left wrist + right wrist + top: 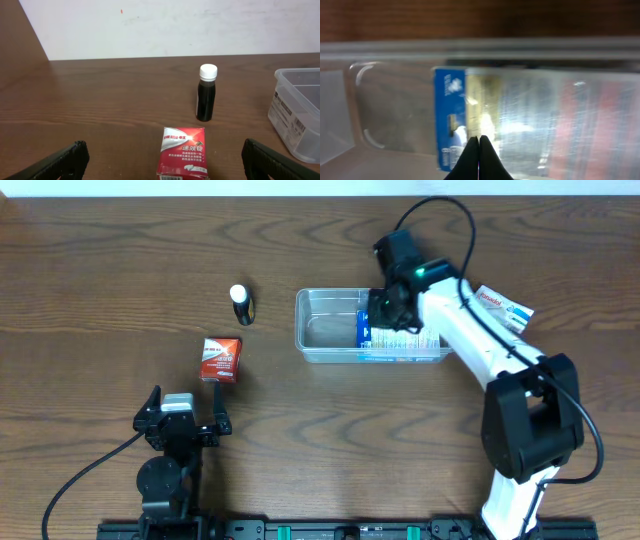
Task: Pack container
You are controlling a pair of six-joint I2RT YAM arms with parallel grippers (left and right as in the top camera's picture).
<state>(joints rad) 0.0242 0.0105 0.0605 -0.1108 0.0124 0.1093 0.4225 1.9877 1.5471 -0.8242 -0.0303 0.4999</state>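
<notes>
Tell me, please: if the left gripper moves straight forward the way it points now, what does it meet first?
Most likely the red box, which lies just ahead of the open left gripper. The dark bottle stands farther back, slightly to the right.

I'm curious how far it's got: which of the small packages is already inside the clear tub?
The blue-and-white packet, lying in the right half of the container. The red box and the white box both sit outside it on the table.
</notes>
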